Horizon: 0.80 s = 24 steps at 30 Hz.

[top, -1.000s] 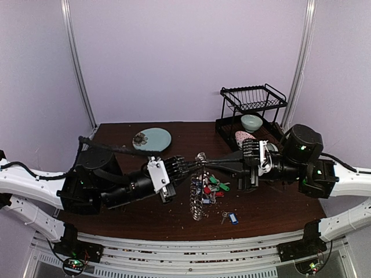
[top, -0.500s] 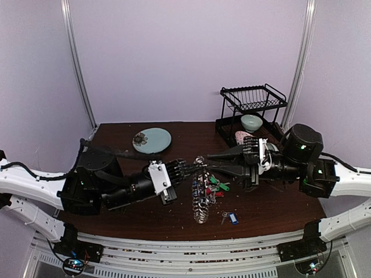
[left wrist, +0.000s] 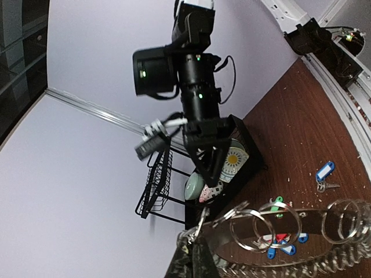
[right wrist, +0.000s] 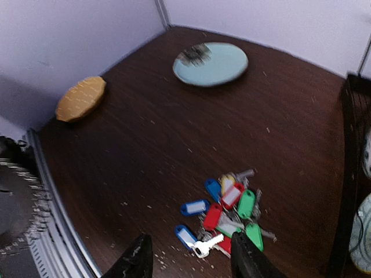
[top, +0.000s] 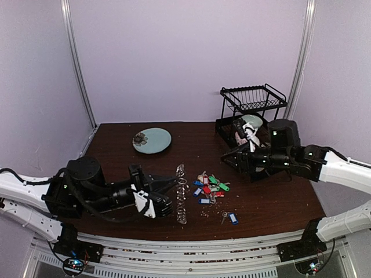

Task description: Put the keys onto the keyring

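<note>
Now the left gripper (top: 173,183) pinches the keyring (top: 182,198) in the lower middle of the frame; the right gripper (top: 230,157), fingers spread, hangs right of centre, near the keys (top: 209,186) heaped on the table (top: 278,202)

2 white-shelled arms (top: 348,171) carry black motor housings (top: 84,174), green LEDs (left wrist: 141,73), black cables (left wrist: 230,72).

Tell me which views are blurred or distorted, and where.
Top external view: sharp and evenly lit, though the grey wall rails lean apart. Left wrist view: rotated; the large metal keyring fringed with silver wire rings is soft near the lens. Right wrist view: motion-smeared throughout, the colour-tagged silver keys and pale blue round plate fuzzy.
</note>
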### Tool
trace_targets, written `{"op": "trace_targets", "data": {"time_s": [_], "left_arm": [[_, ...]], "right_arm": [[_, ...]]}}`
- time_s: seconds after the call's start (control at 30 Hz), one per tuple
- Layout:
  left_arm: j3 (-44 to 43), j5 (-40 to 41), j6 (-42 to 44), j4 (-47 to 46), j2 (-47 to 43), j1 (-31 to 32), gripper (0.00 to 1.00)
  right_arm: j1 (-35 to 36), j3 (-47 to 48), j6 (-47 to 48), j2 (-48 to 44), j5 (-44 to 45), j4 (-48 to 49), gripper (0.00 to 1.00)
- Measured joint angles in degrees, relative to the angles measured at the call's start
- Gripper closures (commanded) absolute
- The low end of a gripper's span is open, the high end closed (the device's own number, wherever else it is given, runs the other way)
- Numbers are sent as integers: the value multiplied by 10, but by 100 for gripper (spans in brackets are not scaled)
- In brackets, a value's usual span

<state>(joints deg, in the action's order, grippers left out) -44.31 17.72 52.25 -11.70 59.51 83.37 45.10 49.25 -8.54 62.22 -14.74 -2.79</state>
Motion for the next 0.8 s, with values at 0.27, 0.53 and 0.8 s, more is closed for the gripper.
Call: {"op": "trace_targets", "data": {"time_s": [0.27,0.53,0.8], "left_arm": [[50,0,26,3,-26,0,100],[79,-14,2,2,-60,-14,100],[80,-26,-24,2,-64,-23,100]], "right_arm": [[11,25,-117,170,143,-229,61],[66,-33,-105,184,87,-211,66],[26,-52,-20,206,3,-171,58]]}}
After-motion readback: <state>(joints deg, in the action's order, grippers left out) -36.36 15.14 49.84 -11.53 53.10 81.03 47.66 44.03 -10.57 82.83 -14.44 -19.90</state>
